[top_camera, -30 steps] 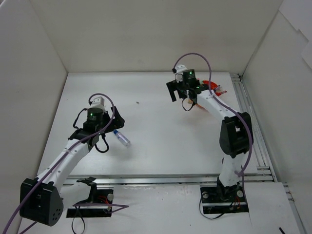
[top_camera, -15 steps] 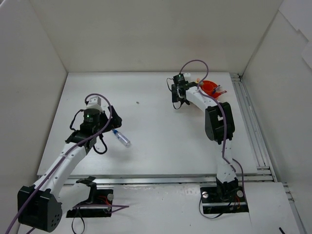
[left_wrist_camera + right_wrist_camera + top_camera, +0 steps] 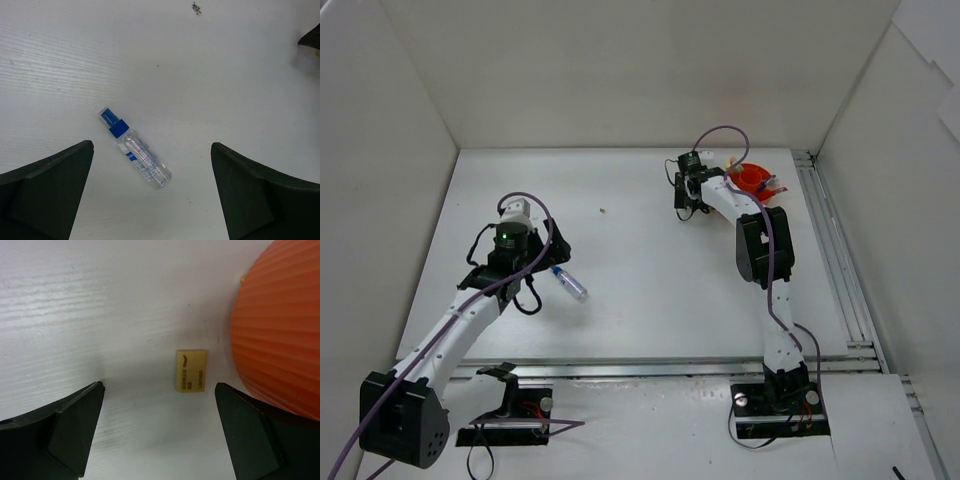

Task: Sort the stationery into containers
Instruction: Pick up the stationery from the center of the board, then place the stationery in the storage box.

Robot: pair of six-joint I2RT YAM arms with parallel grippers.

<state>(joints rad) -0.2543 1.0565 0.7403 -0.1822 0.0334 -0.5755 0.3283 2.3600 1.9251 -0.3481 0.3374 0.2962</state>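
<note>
A clear tube with a blue cap (image 3: 136, 150) lies flat on the white table; in the top view (image 3: 570, 283) it is just right of my left gripper (image 3: 545, 265). My left gripper (image 3: 151, 145) is open above it, with the tube between and slightly ahead of the jaws. A beige stub (image 3: 191, 370) lies on the table beside the round orange pot (image 3: 280, 330). My right gripper (image 3: 159, 385) is open just short of the stub, which lies nearer the right jaw. In the top view my right gripper (image 3: 687, 203) is left of the pot (image 3: 752, 180). Other stationery shows in the pot.
White walls enclose the table at the back and on both sides. A metal rail (image 3: 830, 250) runs along the right edge. A small dark speck (image 3: 602, 210) lies mid-table. Something pokes out over the pot's rim (image 3: 772, 186).
My right arm has folded in and its gripper has dropped down to the table beside the pot. My left gripper has shifted only slightly over the tube.
</note>
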